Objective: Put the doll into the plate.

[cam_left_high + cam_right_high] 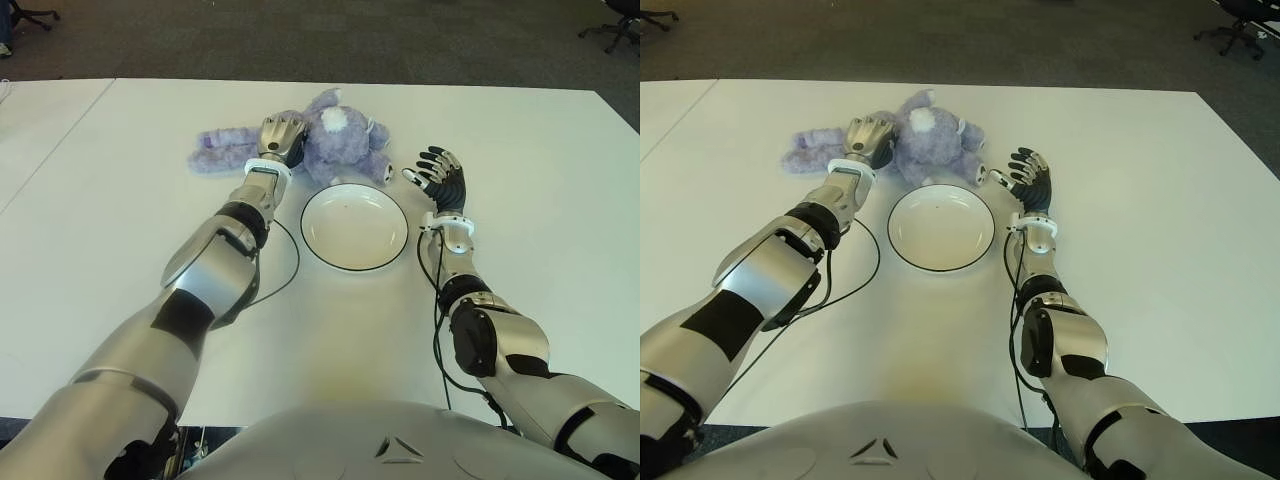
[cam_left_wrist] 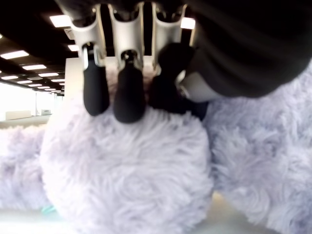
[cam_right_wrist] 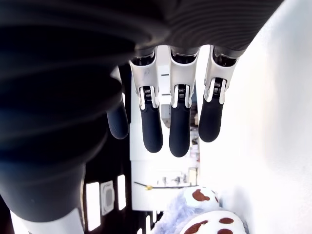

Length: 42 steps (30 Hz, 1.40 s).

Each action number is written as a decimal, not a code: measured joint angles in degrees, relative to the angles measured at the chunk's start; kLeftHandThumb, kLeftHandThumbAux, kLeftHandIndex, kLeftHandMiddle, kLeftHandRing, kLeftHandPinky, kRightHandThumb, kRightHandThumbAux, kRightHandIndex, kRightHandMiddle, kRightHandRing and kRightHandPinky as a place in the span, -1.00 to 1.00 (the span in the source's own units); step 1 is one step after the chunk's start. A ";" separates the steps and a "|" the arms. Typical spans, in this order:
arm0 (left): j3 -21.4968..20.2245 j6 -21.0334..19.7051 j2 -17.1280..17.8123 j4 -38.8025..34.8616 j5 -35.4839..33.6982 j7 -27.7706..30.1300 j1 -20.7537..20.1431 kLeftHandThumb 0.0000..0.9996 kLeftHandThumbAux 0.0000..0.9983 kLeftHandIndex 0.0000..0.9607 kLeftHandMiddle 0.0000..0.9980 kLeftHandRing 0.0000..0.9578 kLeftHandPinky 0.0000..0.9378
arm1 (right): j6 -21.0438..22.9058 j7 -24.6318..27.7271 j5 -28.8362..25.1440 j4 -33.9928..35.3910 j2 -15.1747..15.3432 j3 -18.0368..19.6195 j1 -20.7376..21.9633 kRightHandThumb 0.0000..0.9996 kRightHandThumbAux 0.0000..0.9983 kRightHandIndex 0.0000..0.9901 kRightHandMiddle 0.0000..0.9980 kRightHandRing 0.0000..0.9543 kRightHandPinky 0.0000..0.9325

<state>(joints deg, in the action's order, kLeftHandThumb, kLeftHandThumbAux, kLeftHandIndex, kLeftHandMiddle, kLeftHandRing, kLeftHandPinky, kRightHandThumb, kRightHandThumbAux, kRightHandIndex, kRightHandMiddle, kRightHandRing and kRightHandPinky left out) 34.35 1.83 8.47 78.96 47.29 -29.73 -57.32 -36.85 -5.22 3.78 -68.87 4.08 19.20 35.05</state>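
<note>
— Where's the doll point(image 1: 335, 145)?
— Lying on the white desk point(image 1: 540, 200), just behind the empty plate point(image 1: 354, 228). A fluffy lilac plush.
— And the left hand point(image 1: 281, 138)?
— On top of it, fingers point(image 2: 127, 95) curled into the fur.
— The right hand point(image 1: 440, 178)?
— Beside the plate, on its right, fingers point(image 3: 179, 129) stretched out, holding nothing.

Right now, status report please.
Left hand fingers pressing into doll, grasp unconfirmed. Right hand open beside plate. Plate empty, path clear.
</note>
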 measured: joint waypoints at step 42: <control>-1.32 2.02 11.02 -4.07 -0.07 -18.39 -7.45 -0.46 -0.78 -1.00 -1.00 -1.00 -1.00 | 0.02 -0.35 -0.01 0.03 -0.03 0.07 0.02 -1.00 0.69 -0.51 -0.38 -0.34 -0.30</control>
<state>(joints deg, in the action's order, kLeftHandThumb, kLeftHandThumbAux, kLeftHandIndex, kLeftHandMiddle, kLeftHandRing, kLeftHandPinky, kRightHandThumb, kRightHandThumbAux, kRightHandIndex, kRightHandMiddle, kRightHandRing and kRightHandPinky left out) 33.03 3.85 19.48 74.90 47.22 -48.12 -64.77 -36.83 -5.57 3.76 -68.83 4.05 19.27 35.07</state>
